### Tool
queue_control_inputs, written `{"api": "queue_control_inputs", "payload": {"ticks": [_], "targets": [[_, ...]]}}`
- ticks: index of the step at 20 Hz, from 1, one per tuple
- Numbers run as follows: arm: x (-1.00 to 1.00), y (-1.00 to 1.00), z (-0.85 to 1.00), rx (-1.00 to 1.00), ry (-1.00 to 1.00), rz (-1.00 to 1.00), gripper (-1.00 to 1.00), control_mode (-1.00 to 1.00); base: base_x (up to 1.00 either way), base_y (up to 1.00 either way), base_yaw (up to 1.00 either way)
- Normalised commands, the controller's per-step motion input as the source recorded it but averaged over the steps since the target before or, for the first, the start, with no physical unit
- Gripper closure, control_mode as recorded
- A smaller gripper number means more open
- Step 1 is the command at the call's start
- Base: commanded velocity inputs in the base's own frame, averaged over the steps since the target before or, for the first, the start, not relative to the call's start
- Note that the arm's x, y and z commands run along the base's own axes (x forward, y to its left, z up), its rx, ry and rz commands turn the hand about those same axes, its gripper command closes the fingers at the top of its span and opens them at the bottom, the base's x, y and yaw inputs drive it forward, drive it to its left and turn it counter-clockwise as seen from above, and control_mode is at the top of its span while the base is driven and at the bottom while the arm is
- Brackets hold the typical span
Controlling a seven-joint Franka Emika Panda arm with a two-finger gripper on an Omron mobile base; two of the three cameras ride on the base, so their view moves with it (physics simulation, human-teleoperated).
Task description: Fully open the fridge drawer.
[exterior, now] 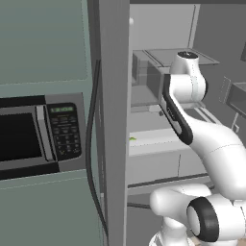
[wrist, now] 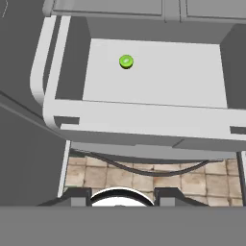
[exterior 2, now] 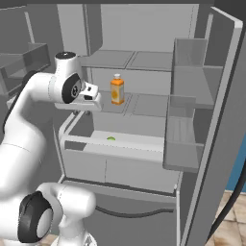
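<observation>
Presently, my hand (wrist: 123,198): fingers spread, grasping nothing, likely raised to clear the rim. Fridge drawer (wrist: 153,115): seemingly part-open, needing my pull.

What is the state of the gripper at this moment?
Gripper: open, its two fingers wide apart, holding nothing; the fridge drawer is not in its grasp.

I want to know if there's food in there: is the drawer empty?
No. The drawer isn't empty: a small green thing lies on its floor.
</observation>
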Motion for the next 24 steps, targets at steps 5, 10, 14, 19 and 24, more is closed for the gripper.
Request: {"api": "queue_control_inputs", "payload": {"ticks": [5, 10, 14, 19, 24], "targets": [[-0.14, -0.12, 0.0, 0.0, -0.03, 0.0, -1.0, -1.0, 0.0, 0.0, 0.0], [-0.05, 0.0, 0.0, 0.0, 0.0, 0.0, -1.0, -1.0, 0.0, 0.0, 0.0], [-0.32, 0.0, 0.0, 0.0, 0.0, 0.0, -1.0, -1.0, 0.0, 0.0, 0.0], [-0.34, -0.12, 0.0, 0.0, 0.0, 0.0, -1.0, -1.0, 0.0, 0.0, 0.0], [-0.15, -0.07, 0.0, 0.0, 0.0, 0.0, -1.0, -1.0, 0.0, 0.0, 0.0]]}}
